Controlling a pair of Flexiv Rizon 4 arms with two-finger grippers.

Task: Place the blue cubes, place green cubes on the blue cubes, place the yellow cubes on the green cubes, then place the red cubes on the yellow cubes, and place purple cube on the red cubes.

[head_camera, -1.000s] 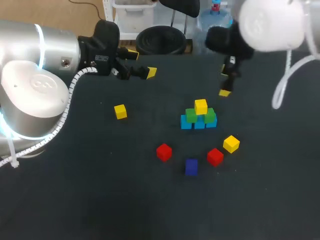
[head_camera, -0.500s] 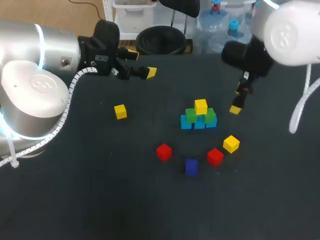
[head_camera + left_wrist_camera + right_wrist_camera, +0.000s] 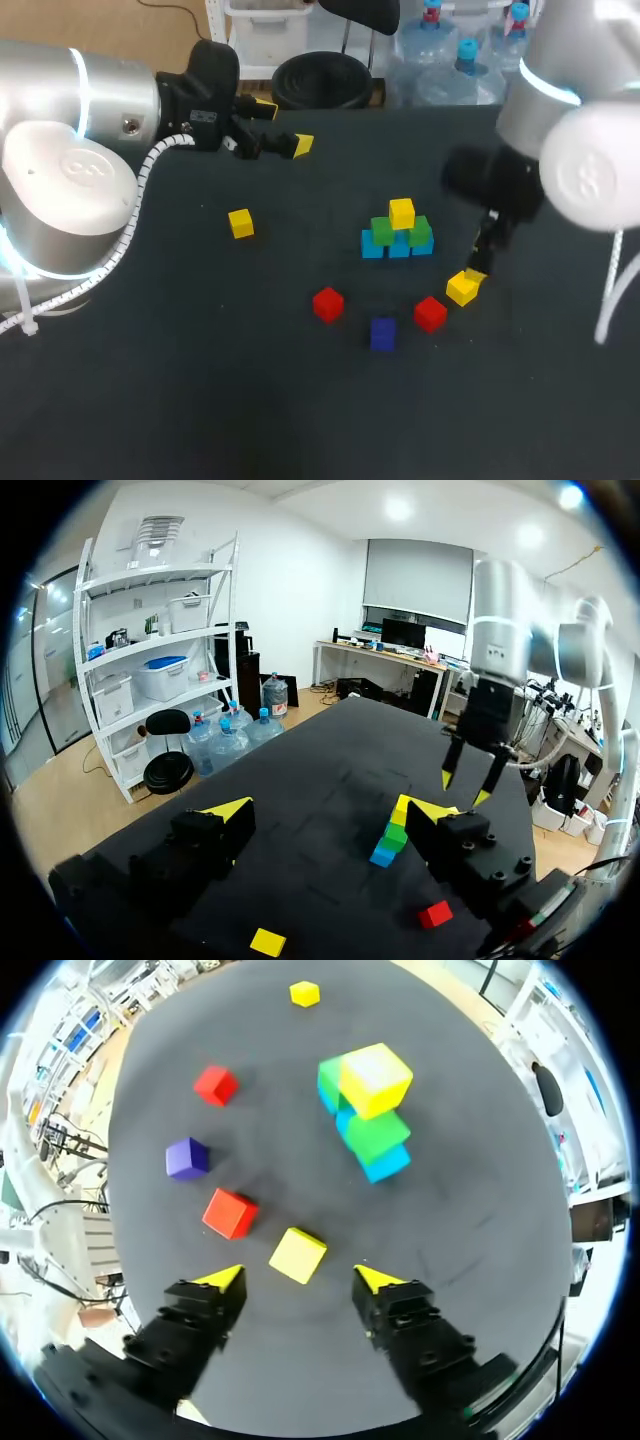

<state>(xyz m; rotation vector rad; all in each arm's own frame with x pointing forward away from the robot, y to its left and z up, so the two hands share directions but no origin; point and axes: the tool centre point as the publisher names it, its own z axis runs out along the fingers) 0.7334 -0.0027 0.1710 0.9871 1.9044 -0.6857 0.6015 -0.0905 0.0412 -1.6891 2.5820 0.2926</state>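
Silver-white left arm [image 3: 70, 150] and right arm [image 3: 585, 150], rounded joints.
Each has a glowing pale-blue ring [image 3: 80, 88] and a white cable [image 3: 140, 190]; black left gripper [image 3: 285, 127] and right gripper [image 3: 299, 1277] have yellow wedge tips.

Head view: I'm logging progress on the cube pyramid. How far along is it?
Done: blue cubes in a row, two green cubes on them, a yellow cube on top. In hand: the right pincer hangs open over a loose yellow cube, not gripping it. Left: that cube, another yellow cube, two red cubes and the purple cube, all loose on the table.
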